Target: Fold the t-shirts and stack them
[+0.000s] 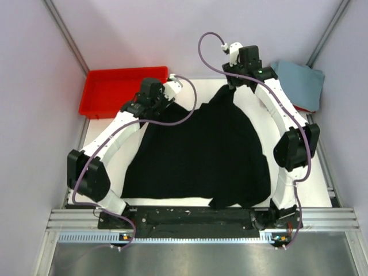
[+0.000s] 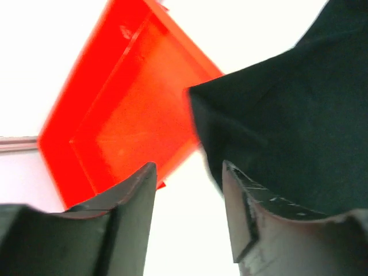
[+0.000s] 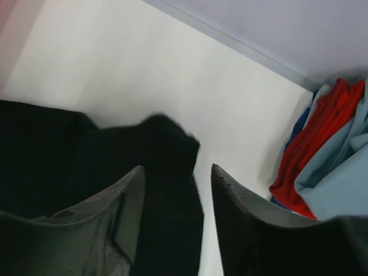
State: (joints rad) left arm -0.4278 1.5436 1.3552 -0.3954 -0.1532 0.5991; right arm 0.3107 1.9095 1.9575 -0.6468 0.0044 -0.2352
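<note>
**While both grippers sit open, black t-shirt lies unfolded on table**

As the top view has it, the black t-shirt (image 1: 201, 155) is spread mostly flat across the middle of the white table (image 1: 117, 164), near hem bunched at the front edge. My left gripper (image 1: 158, 103) is over its far left corner, and my right gripper (image 1: 234, 83) is over its far edge. Red tray (image 1: 123, 72) sits far left, just beside the shirt corner. Grey-blue folded t-shirt (image 1: 299, 83) lies far right, apart from the black one.

Left wrist: fingers (image 2: 135, 201) are spread and hold nothing, bare table shows in the gap. Black shirt edge is to the right, behind the right finger; I can't tell if they touch. Tray is upper left.

Right wrist: fingers (image 3: 129, 201) are also parted and grip nothing. Black cloth lies beneath and between them; contact unclear. Red t-shirt (image 3: 310, 149) is layered with the grey-blue cloth at far right.
</note>
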